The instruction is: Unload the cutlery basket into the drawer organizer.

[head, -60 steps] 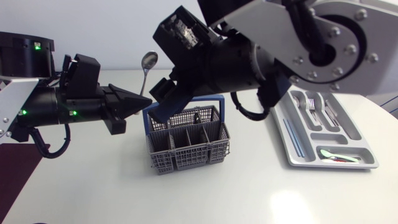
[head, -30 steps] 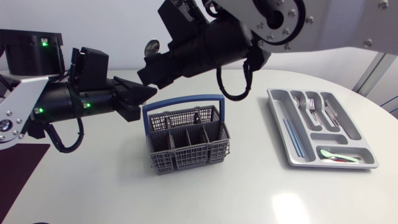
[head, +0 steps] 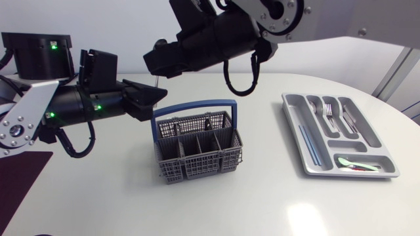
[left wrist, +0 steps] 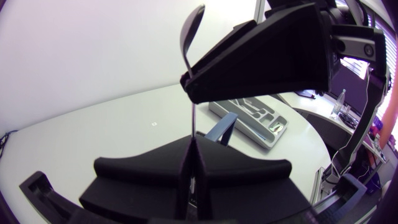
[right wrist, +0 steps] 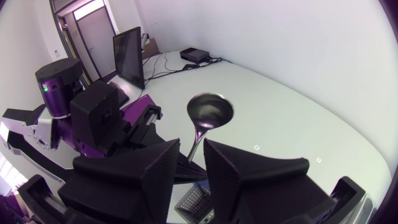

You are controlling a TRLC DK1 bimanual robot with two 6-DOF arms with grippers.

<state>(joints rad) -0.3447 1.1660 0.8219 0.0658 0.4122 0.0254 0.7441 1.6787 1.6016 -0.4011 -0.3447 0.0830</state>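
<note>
Head view: on a white table (head: 262,203), a grey plastic cutlery basket with a blue handle (head: 197,167) stands near the middle. A silver-grey drawer organizer (head: 346,145) lies well apart from it on the right arm's side. The organizer holds forks (head: 331,113) and a green-handled piece (head: 357,164). Above the basket's far side, the left gripper (head: 159,96) and the right gripper (head: 149,63) meet tip to tip. What passes between them is too thin to make out here.

Left wrist view: this one shows it. The left gripper's two fingers are pressed together on the handle of a silver metal spoon (left wrist: 191,31), which stands upright with its bowl uppermost. The right gripper crosses the handle higher up and covers the middle of it.

Right wrist view: the right gripper's fingers stand slightly apart, with the spoon's stem in the gap and a little space visible on either side. The bowl rises just ahead of the fingertips. The basket shows only as a corner below them.
</note>
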